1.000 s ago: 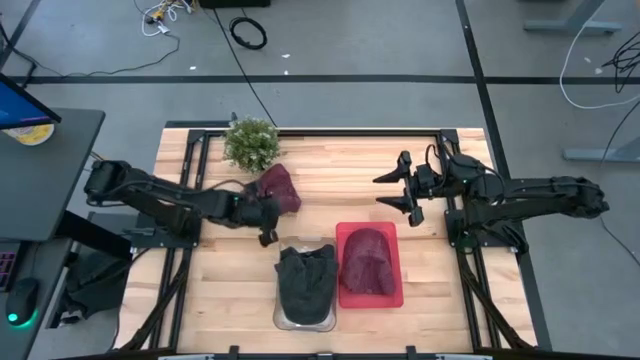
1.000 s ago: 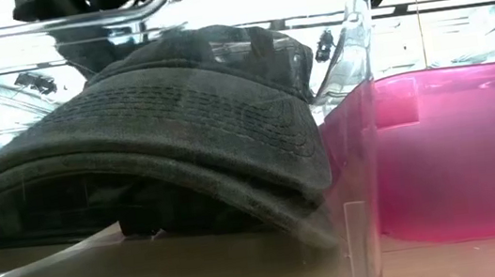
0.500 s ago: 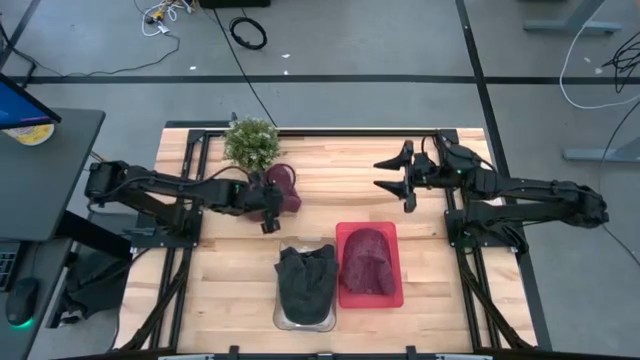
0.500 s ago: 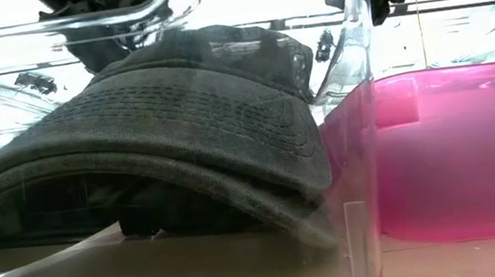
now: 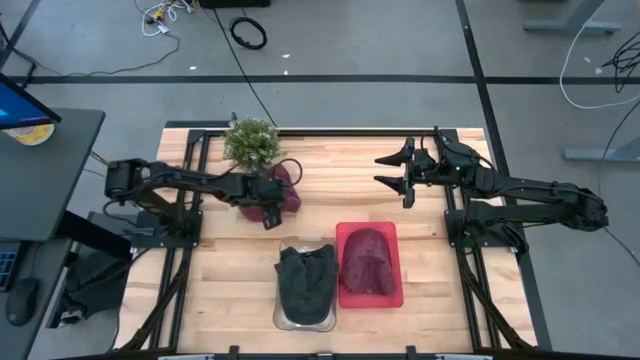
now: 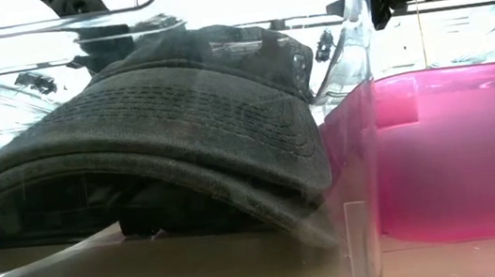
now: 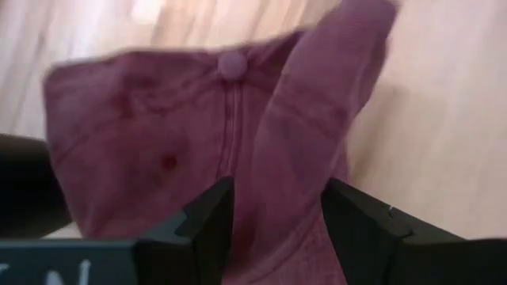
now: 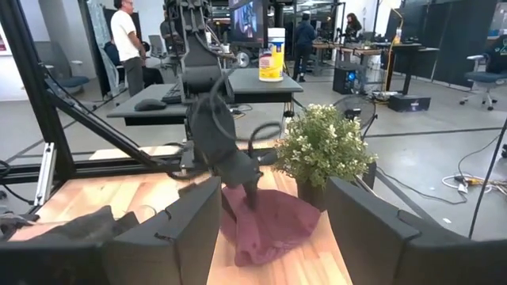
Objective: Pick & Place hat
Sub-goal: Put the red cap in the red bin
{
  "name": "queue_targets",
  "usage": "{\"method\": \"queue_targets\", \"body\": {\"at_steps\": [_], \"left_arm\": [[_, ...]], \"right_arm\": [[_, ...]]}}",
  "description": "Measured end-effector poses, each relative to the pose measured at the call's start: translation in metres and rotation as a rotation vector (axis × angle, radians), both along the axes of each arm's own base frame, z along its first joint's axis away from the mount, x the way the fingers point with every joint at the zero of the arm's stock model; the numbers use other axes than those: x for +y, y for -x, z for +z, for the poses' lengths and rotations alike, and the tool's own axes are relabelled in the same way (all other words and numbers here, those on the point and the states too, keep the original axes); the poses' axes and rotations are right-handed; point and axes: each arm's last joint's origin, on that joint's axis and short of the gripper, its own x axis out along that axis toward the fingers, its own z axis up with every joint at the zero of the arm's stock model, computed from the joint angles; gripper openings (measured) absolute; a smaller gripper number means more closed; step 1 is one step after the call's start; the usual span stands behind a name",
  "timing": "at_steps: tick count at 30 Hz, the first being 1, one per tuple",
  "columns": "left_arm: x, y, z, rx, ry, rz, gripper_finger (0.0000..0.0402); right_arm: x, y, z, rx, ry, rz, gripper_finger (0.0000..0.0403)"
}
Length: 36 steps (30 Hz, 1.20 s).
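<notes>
Near the bench's far edge, the left gripper (image 7: pixel 273 229) straddled the soft maroon cap (image 7: pixel 206 134), fingers spread, apparently unclosed; pinch a crown fold.

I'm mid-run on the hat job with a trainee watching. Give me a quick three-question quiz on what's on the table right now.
1. True or false: the pink bin already holds a maroon hat.
2. Which gripper is down at the loose maroon hat beside the potted plant?
A. left gripper
B. right gripper
3. Fill in: the dark hat lies in the ____ bin.

Key:
1. True.
2. A; the fabric sits between its fingers, while the right gripper hangs open over bare table.
3. Clear.
</notes>
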Motion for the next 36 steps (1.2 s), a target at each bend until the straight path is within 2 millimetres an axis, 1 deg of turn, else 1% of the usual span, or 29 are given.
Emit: {"method": "queue_targets", "body": {"at_steps": [3,5,6,8,10,11,12,15,17,23,28,32,36], "left_arm": [[0.005,-0.002,-0.011,0.049,-0.018,0.004,0.0191],[0.008,-0.003,-0.014,0.079,-0.060,0.003,0.0178],[0.008,-0.002,-0.015,0.087,-0.069,0.001,0.0164],[0.008,-0.003,-0.014,0.083,-0.040,-0.012,0.0121],[0.007,-0.005,-0.008,0.066,0.006,-0.036,0.0052],[0.007,-0.007,-0.003,0.050,0.014,-0.034,0.0028],[0.007,-0.010,0.001,0.029,0.018,-0.027,0.0017],[0.003,-0.019,0.015,0.004,0.011,-0.040,0.0007],[-0.004,-0.025,0.025,-0.012,-0.025,-0.063,0.0006],[-0.030,-0.042,0.059,-0.070,-0.202,-0.096,0.0004],[-0.058,-0.052,0.085,-0.137,-0.299,-0.175,0.0003],[-0.081,-0.054,0.096,-0.160,-0.369,-0.275,0.0003],[-0.104,-0.051,0.097,-0.124,-0.444,-0.431,0.0003]], "right_arm": [[0.000,0.000,0.000,-0.001,-0.012,0.000,0.0231],[0.000,0.000,0.000,-0.002,-0.016,0.000,0.0231],[0.000,0.000,0.000,-0.002,-0.016,0.000,0.0231],[0.000,0.000,0.000,-0.002,-0.016,0.000,0.0231],[0.000,0.000,0.000,-0.001,-0.016,0.000,0.0231],[0.000,0.000,0.000,-0.002,-0.016,0.000,0.0231],[0.000,0.000,0.000,-0.001,-0.016,0.000,0.0231],[0.000,0.000,0.000,-0.003,-0.026,0.000,0.0231],[0.000,0.000,0.000,-0.003,-0.026,0.000,0.0231],[0.000,0.000,0.001,-0.016,-0.085,-0.003,0.0231],[0.000,0.000,0.003,-0.041,-0.110,-0.004,0.0231],[0.000,0.000,0.003,-0.054,-0.212,-0.006,0.0231],[0.000,0.000,0.002,-0.054,-0.285,-0.005,0.0231]]}}
